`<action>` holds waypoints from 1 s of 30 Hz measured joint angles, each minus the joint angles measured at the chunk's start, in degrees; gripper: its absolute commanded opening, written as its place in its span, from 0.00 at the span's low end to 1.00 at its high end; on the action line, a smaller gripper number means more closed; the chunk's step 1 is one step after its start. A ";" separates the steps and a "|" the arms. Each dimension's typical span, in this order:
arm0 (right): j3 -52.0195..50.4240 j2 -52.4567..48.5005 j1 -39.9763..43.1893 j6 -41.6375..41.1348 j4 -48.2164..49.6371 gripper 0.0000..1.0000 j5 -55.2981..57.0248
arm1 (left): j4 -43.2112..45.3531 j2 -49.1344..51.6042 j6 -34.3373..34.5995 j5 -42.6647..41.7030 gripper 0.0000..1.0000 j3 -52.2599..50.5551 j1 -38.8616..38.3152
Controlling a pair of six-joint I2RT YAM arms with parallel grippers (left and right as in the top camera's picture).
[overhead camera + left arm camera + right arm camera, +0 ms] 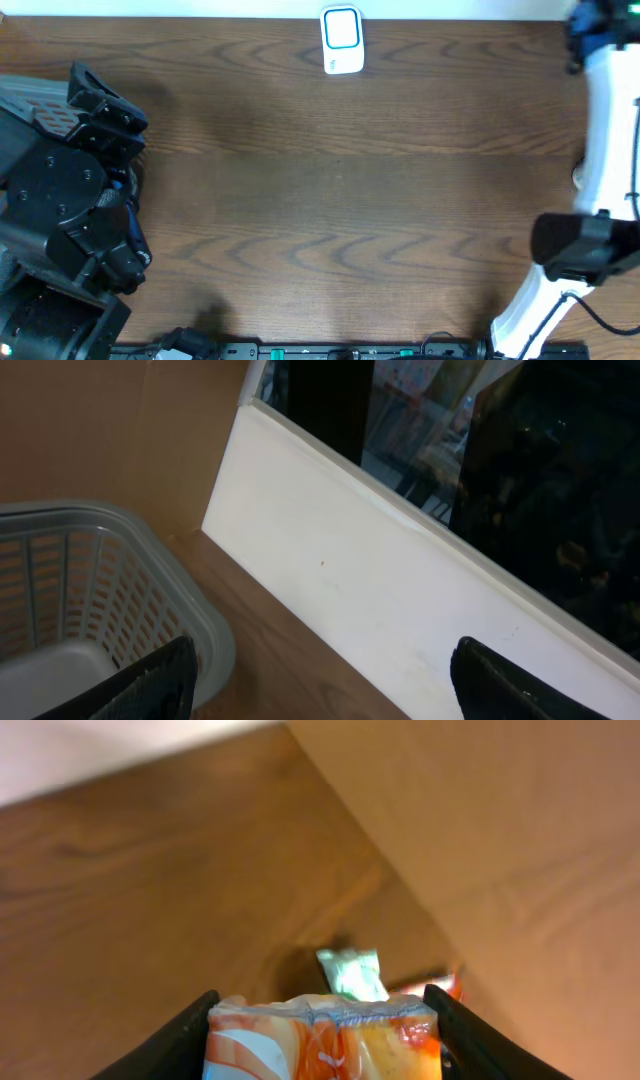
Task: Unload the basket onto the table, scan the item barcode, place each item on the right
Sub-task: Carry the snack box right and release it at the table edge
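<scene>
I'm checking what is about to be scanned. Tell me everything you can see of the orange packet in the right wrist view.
The packet is a soft, glossy plastic pouch, orange with white swirls, with a pale crimped seal along its far edge. Only that end shows; the rest is cut off by the frame. The right tool holds it, one dark finger against each side, above the wooden table. No barcode shows.

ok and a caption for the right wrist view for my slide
Right jaws gripping an orange and white packet, with the wooden table and a small green wrapper beyond it.
</scene>
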State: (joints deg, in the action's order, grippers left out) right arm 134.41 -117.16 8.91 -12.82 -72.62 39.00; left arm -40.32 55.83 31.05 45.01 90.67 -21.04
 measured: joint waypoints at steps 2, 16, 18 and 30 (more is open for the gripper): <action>-4.28 0.00 4.02 -2.67 0.74 0.56 -1.77 | 0.00 0.00 0.00 0.00 0.81 0.00 0.00; -32.02 -1.14 19.21 -10.05 11.06 0.73 -5.77 | 0.00 0.00 0.00 0.00 0.82 0.00 0.00; -32.26 -1.20 20.92 -11.04 10.71 0.99 -5.92 | 0.00 0.00 0.00 0.00 0.81 0.00 0.00; -32.20 12.46 23.74 -10.62 11.19 0.99 -18.01 | -0.02 0.00 0.00 0.00 0.81 0.00 0.00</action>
State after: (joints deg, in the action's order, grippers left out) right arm 102.21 -104.71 32.64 -23.44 -61.43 20.99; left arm -40.34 55.83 31.05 45.01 90.67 -21.04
